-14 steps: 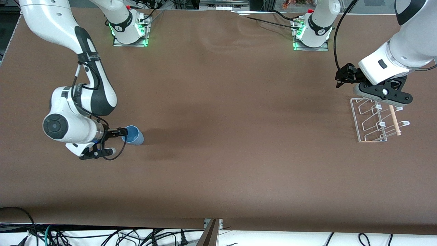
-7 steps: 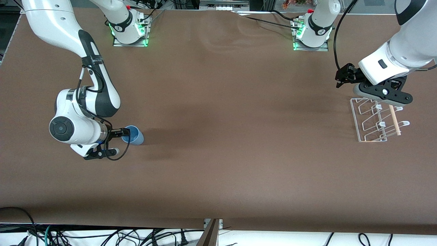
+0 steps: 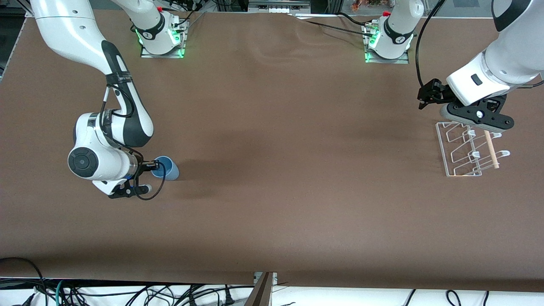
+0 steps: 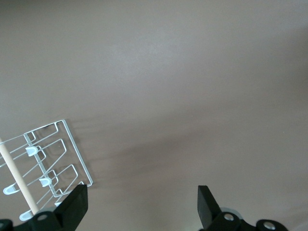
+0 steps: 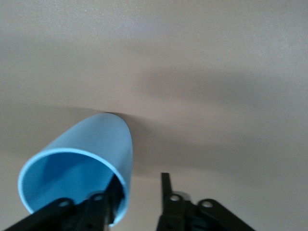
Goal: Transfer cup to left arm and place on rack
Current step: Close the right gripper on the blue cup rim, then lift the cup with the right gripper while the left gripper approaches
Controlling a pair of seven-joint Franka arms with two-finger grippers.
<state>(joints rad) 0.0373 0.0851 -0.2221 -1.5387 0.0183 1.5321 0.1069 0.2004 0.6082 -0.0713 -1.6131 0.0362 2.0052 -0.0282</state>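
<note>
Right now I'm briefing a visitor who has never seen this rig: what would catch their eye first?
Probably the light-blue cup at the right arm's end of the table, with the right gripper at its rim, one finger inside it and one outside. Next, the white wire rack with its pale wooden dowel at the left arm's end, where the left gripper hangs open and waits.

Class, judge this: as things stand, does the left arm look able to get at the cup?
Probably not yet. The cup stands at the right arm's end of the table, with the right end effector at its rim, while the left end effector hangs open over the rack.
</note>
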